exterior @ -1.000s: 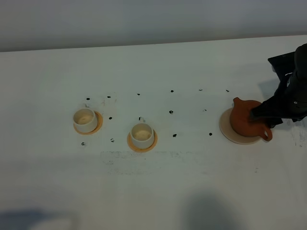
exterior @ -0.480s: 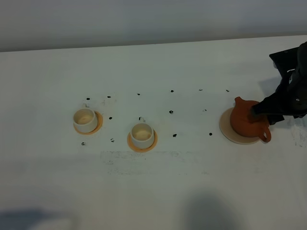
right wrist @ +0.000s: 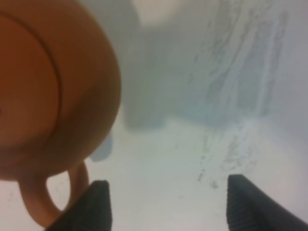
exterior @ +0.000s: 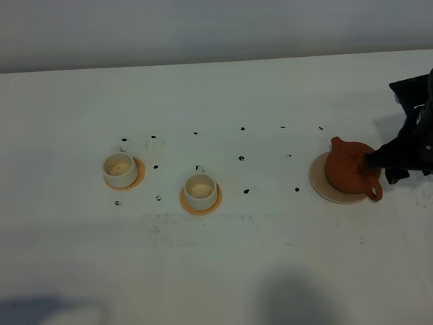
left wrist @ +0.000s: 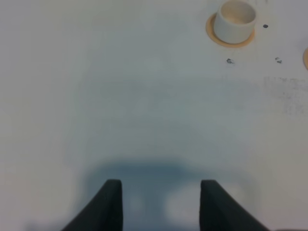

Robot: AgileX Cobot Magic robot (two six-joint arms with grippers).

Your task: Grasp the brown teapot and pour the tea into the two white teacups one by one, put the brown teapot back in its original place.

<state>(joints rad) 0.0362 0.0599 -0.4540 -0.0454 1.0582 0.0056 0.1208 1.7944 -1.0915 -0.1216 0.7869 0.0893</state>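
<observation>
The brown teapot (exterior: 346,169) stands on the pale beige disc (exterior: 323,186), its original place, at the right of the table. Its loop handle (right wrist: 45,202) lies just outside one finger of my right gripper (right wrist: 168,207). That right gripper (exterior: 382,169) is open with nothing between its fingers, close against the teapot's right side. The two white teacups (exterior: 120,168) (exterior: 201,190) sit on orange-tan coasters to the left. No tea shows. My left gripper (left wrist: 161,204) hovers open over bare table, well short of one teacup (left wrist: 235,18).
Small black marks (exterior: 241,158) dot the white table (exterior: 270,271) between the cups and the teapot. The orange-tan coasters (exterior: 139,177) (exterior: 186,203) stick out under the cups. The right arm's dark body (exterior: 416,128) sits at the table's right edge.
My right gripper has drawn back to the right, from over the teapot to beside it. The teapot stays on its disc. The cups have not moved.
</observation>
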